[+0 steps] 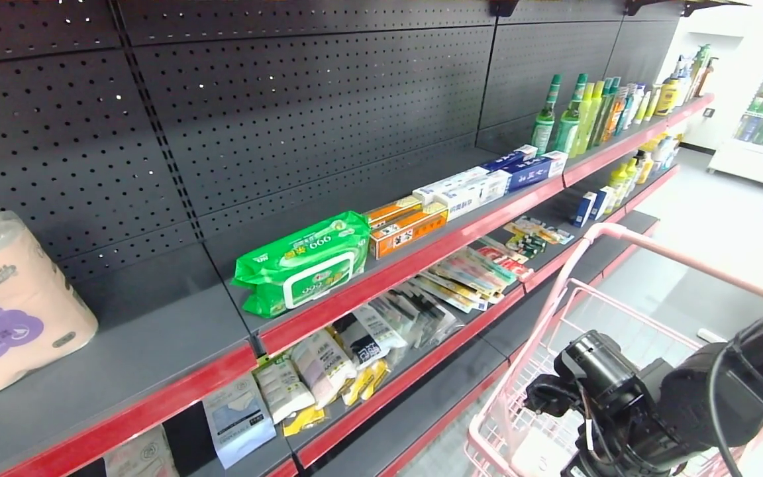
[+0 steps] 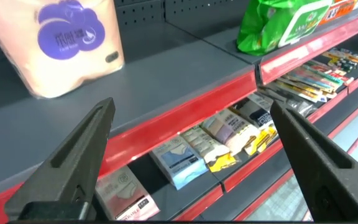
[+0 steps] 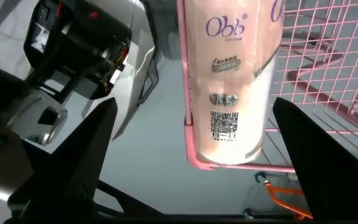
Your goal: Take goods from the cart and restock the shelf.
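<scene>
- Peach roll pack (image 3: 229,81) in a corner of the pink cart (image 1: 620,233), tight against the frame and wire; cart at about 4 o'clock in the head view.
- Right gripper (image 3: 194,168) spread wide and empty, pack framed ahead between the two fingers, not yet touched.
- Best to line up on the pack's middle before closing, keeping both fingers clear of the wire.
- Squeeze gently: soft wrapping, likely to dent or slip.
- Lift clear of the rim before swinging toward the shelf (image 1: 156,344).
- Bare shelf space at about 8 o'clock, between the matching pack (image 1: 10,305) at 9 o'clock and the green wipes (image 1: 302,262): a sensible landing spot.
- Left gripper (image 2: 191,162) likewise agape, holding nothing, facing that shelf.
</scene>
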`<state>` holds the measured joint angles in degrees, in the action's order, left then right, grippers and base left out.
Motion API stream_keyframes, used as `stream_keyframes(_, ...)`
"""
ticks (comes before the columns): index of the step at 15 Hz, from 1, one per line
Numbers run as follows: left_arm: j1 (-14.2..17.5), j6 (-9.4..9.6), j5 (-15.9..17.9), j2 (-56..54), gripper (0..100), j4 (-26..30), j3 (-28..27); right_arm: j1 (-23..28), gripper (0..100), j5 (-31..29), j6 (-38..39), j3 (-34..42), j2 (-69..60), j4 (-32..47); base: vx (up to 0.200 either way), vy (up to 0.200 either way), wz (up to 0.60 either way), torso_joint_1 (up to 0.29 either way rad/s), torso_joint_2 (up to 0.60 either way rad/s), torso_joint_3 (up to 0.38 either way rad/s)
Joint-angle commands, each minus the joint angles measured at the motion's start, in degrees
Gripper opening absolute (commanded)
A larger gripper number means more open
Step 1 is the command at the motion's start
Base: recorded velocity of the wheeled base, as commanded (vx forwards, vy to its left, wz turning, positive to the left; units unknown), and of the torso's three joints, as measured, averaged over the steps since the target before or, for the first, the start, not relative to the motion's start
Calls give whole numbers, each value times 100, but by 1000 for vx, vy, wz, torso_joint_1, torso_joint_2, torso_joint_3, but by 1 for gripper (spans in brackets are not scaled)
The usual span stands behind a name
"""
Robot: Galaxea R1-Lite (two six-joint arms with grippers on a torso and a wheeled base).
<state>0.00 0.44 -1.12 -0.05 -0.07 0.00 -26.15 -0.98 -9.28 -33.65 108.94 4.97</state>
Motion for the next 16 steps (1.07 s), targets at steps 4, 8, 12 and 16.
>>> stream_keyframes(4,0,0,-2,5,100,-1,0,13,100,-87,-74,-107,198,-67,0,0,0,-145,353,197)
stream_keyframes(8,0,0,-2,5,100,-1,0,251,100,-236,-566,-89,400,-453,0,0,0,-42,109,63)
stream_keyframes(12,0,0,-2,5,100,-1,0,506,100,-236,-707,-125,690,-541,0,0,0,0,0,0)
stream_keyframes(16,0,0,-2,5,100,-1,0,444,100,-193,-716,-265,849,-559,0,0,0,0,0,0)
